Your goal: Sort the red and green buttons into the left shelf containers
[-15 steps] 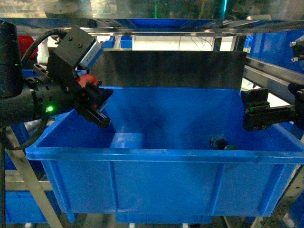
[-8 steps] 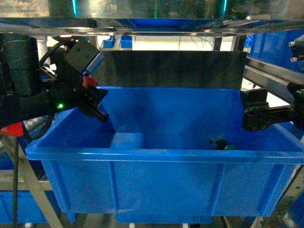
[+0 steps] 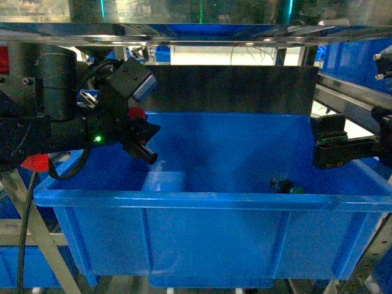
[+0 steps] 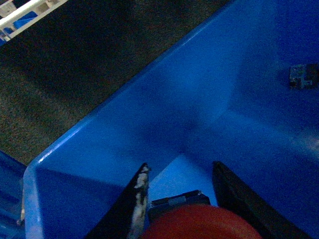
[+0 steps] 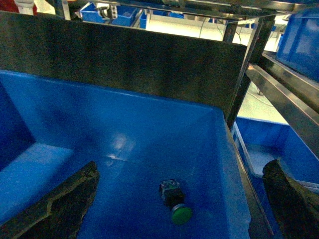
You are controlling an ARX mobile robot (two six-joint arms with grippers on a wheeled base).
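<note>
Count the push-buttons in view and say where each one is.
2. The red button is held in the left end effector above the blue tub; the green button lies on the tub floor. None seems hidden.

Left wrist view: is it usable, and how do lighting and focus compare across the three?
Left wrist view: dim, the red button close and soft-edged, cut by the frame. Head view: overexposed band behind the shelf, the blue tub clear. Right wrist view: evenly lit, the green button sharp, fingers dark silhouettes.

No readable text, labels, brands or numbers showed on tub, buttons or shelf frame.
</note>
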